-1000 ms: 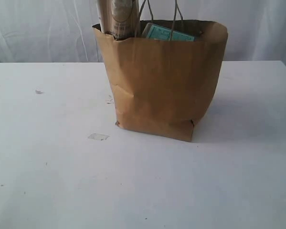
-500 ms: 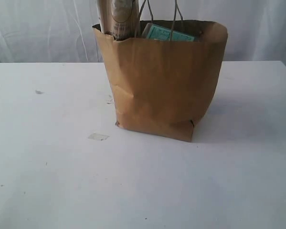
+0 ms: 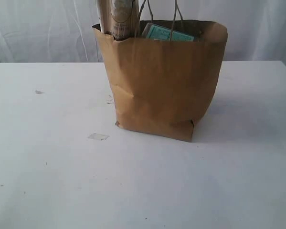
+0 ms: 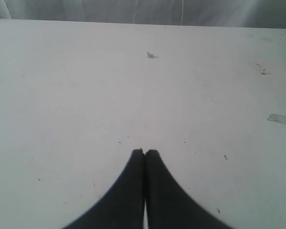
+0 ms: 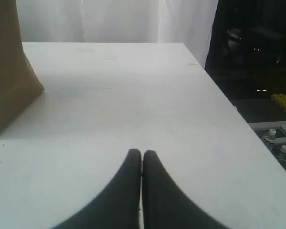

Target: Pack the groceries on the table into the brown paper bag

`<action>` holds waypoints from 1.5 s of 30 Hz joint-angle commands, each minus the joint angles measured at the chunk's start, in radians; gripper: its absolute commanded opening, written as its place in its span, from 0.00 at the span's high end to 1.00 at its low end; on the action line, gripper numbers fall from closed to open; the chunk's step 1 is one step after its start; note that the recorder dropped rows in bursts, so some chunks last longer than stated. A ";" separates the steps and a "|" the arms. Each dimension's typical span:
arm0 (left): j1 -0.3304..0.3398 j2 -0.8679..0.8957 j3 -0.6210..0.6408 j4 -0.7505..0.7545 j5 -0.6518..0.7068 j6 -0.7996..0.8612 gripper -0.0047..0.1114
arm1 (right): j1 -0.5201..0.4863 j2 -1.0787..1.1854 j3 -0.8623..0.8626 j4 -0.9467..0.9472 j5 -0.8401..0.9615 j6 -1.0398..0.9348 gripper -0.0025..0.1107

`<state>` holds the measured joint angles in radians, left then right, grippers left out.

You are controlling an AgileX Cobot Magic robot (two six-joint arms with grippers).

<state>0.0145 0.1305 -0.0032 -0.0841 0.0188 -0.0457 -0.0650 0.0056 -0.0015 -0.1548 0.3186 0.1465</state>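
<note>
Exterior view, Operator: where is the brown paper bag (image 3: 162, 81)?
Technician: Upright on the white bench (image 3: 61, 181), towards the rear, right of centre. A long pack (image 3: 123, 19) and a teal carton (image 3: 167, 32) protrude from its mouth.
Operator: End effector status?
Technician: Left end effector (image 4: 144, 151): fingers pressed together, gripping nothing, over bare bench. Right end effector (image 5: 142, 152): likewise closed and empty, well apart from the bag.
Operator: Sight limits?
Technician: The frame cuts off the pack's top. The bag walls hide anything deeper inside.
Operator: Clearance?
Technician: Open bench lies in front of the bag and to both sides. The bench edge runs near the right end effector, with a dark area beyond.
</note>
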 commanded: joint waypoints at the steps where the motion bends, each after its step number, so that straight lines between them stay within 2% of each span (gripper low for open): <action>1: 0.034 -0.054 0.003 -0.005 0.128 0.002 0.96 | -0.004 -0.006 0.002 -0.004 -0.006 -0.012 0.98; 3: 0.068 -0.089 0.003 -0.004 0.282 0.022 0.96 | -0.004 -0.006 0.002 -0.004 -0.006 -0.012 0.98; 4: 0.085 -0.109 0.003 -0.006 0.309 0.046 0.96 | -0.004 -0.006 0.002 -0.004 -0.004 -0.012 0.98; 10: 0.134 -0.130 0.003 0.003 0.318 0.071 0.96 | -0.004 -0.006 0.002 -0.004 -0.002 -0.012 0.98; 45: 0.135 -0.130 0.003 0.003 0.311 0.071 0.96 | -0.004 -0.006 0.002 -0.004 -0.002 -0.012 0.98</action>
<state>0.1484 0.0038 -0.0014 -0.0823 0.3086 0.0236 -0.0650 0.0056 -0.0015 -0.1548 0.3225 0.1465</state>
